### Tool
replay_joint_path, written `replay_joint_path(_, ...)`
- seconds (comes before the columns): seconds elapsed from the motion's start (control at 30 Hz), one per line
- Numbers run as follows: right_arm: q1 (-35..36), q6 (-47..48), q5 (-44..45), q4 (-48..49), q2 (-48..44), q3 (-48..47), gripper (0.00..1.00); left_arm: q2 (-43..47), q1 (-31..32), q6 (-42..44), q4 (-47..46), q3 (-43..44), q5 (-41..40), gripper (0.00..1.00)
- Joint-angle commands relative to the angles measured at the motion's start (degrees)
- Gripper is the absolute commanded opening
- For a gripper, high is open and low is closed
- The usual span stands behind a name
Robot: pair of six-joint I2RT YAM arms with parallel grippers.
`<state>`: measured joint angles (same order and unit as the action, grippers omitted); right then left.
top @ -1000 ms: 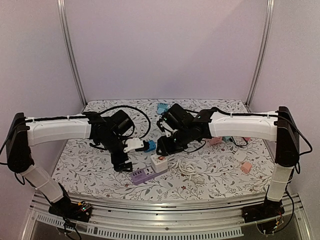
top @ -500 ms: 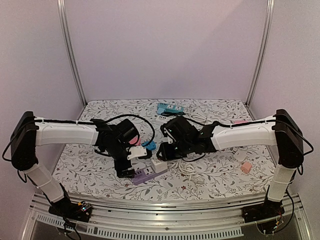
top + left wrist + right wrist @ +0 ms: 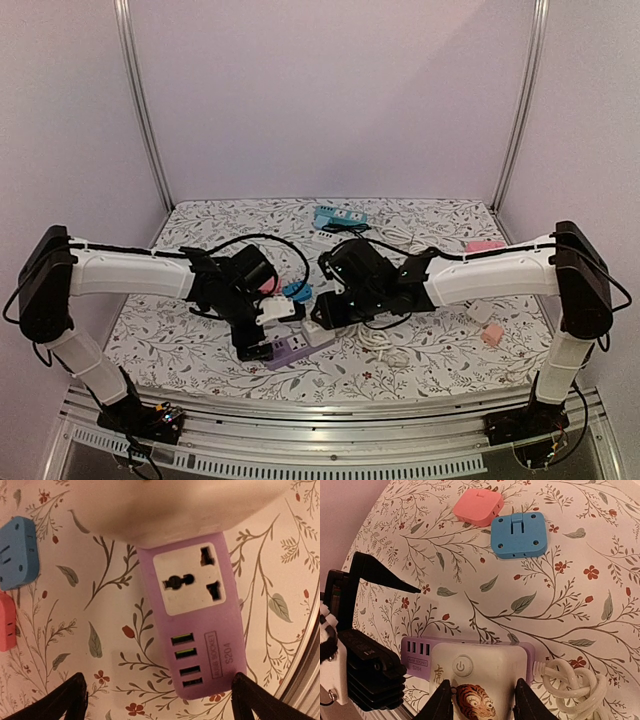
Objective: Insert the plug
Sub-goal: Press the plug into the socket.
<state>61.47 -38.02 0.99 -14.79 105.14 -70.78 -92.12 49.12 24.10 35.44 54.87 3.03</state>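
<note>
A purple socket strip (image 3: 200,625) lies on the flowered table, one universal outlet and several USB ports showing. A white plug block (image 3: 480,672) with a tiger print and a power button sits on the strip's other half (image 3: 417,650), with its white cable (image 3: 570,685) coiled to the right. My right gripper (image 3: 482,705) is partly open around the white plug, one finger on each side. My left gripper (image 3: 160,700) is open and straddles the strip's USB end, not gripping it. From above, the plug (image 3: 318,331) and the strip (image 3: 285,349) lie between the two wrists.
A blue adapter (image 3: 520,535) and a pink adapter (image 3: 479,506) lie just behind the strip. A blue strip (image 3: 335,217) lies at the back, and pink pieces (image 3: 492,334) lie at the right. The table's metal front edge (image 3: 305,680) is close to the strip.
Both arms came down and nearer the front edge. The right gripper settled around the white plug, and the left gripper moved over the purple strip's end.
</note>
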Motion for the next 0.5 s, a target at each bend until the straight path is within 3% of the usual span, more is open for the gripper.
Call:
replay_joint_path(0.0, 1.5, 3.2, -1.3, -11.3, 1.8, 2.4, 0.42, 1.4, 0.6, 0.1, -1.5, -2.0, 1.2, 0.99)
replay_joint_path(0.1, 1.5, 4.8, -1.3, -11.3, -0.2, 0.2, 0.47, 2.5, 0.3, 0.3, -1.3, -2.2, 2.3, 1.0)
replay_joint_path(0.3, 1.5, 7.3, 1.8, -12.5, -1.6, -4.1, 0.68, 3.9, -1.2, -0.5, -2.2, -2.6, 4.2, 0.99)
replay_joint_path(0.47, -0.5, 5.9, 5.8, -14.0, -5.2, -3.0, 0.73, 0.9, 0.6, -1.5, -1.9, -0.8, 3.6, 1.0)
